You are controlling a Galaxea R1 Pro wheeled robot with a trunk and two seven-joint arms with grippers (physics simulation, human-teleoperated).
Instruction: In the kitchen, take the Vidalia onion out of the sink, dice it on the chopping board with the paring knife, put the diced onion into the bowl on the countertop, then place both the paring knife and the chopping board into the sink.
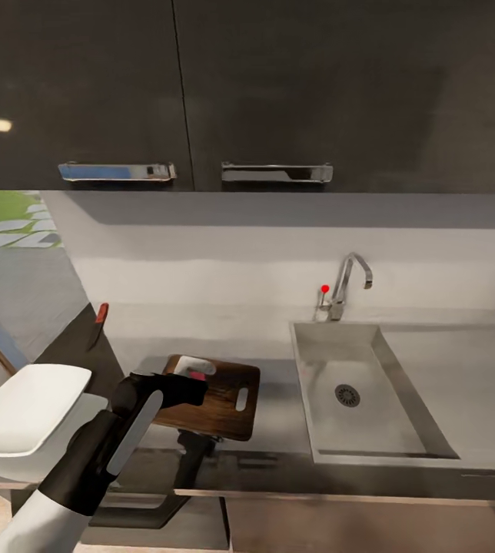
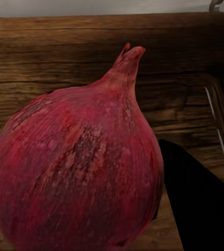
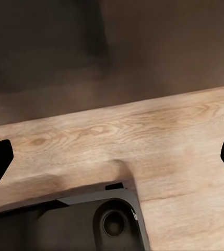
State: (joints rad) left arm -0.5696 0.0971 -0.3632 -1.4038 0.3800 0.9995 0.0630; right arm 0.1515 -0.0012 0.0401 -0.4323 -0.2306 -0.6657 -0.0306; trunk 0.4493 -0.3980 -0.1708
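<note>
- While the left tool (image 1: 194, 382) hangs over the chopping board (image 1: 220, 403), we find the onion (image 2: 75, 172) held in it: the left wrist view shows the red bulb close up, a dark finger (image 2: 200, 204) beside it and wood grain behind.
- We judge the left tool clamped on the onion; whether the bulb already rests on the wood we cannot tell.
- The board lies on the table (image 1: 278, 418) just beside the sink (image 1: 332, 361), toward the table's front edge, its handle slot facing the basin.
- A red-handled knife (image 1: 100, 316) stands near the table's far left end, well apart from the board; the white bowl (image 1: 24, 403) sits at the left end, nearer the front.
- The right tool (image 3: 112, 157) stands with its fingers apart, holding nothing, above wooden flooring.
- For the step in hand, we advise setting the onion on the board's middle, away from the slot and rim, and letting go only once it bears on the wood, since a round bulb may roll toward the basin.
</note>
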